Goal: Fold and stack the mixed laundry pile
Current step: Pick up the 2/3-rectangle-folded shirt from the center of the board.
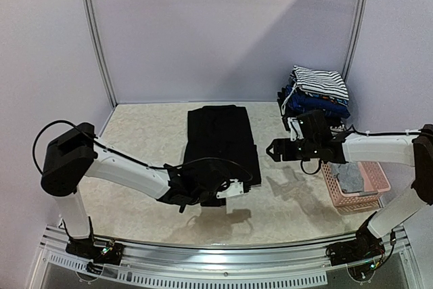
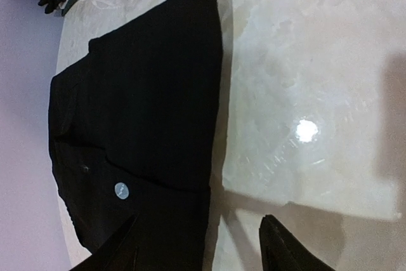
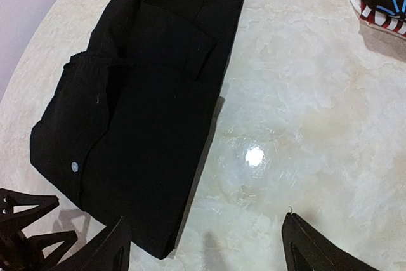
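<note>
One dot (image 2: 121, 190) on black garment (image 2: 146, 125), wrist-only.

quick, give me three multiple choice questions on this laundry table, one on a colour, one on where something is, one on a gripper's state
1. What colour is the lattice basket? A green; B pink; C yellow
2. Where is the striped garment? A in the basket; B under the black garment; C on top of the stack at the far right
3. The right gripper is: A open and empty; B shut on the black garment; C shut on the basket
Key: 1 B, its lattice walls are pink. 2 C, the stripes crown the folded stack. 3 A, its fingers stand apart; the black garment lies flat, ungripped.
</note>
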Action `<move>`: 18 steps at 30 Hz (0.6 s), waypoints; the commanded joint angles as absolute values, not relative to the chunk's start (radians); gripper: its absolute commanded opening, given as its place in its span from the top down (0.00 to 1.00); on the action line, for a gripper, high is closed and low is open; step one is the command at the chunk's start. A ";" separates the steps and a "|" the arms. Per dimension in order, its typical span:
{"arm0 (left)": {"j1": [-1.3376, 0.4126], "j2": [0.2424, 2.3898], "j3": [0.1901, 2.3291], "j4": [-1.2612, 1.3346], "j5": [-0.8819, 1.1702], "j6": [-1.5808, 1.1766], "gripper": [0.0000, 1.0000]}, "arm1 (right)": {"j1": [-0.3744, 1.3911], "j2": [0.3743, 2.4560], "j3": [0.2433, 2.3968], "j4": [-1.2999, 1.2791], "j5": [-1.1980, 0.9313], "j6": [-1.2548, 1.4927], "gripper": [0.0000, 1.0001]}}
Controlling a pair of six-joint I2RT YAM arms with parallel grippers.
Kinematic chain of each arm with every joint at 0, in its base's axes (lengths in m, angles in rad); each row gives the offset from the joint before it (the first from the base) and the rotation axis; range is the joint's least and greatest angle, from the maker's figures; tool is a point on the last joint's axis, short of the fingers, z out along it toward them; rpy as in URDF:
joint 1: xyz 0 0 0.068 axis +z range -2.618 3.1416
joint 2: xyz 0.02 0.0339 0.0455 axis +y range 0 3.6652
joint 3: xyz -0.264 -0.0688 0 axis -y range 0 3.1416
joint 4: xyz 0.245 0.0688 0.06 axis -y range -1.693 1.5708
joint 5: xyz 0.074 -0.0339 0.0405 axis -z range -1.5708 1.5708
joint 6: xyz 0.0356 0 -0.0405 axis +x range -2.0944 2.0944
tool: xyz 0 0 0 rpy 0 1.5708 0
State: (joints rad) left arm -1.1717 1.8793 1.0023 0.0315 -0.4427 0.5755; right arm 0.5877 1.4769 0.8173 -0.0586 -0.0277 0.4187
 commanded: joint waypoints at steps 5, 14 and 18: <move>-1.172 1.956 1.063 0.004 -0.509 0.642 0.43 | 0.571 1.413 0.768 -0.033 -0.005 0.424 0.17; -1.159 2.035 1.098 -0.024 -0.590 0.670 0.52 | 0.564 1.416 0.755 -0.019 -0.010 0.418 0.17; -1.151 2.056 1.103 -0.017 -0.617 0.683 0.56 | 0.561 1.423 0.755 -0.015 -0.016 0.416 0.17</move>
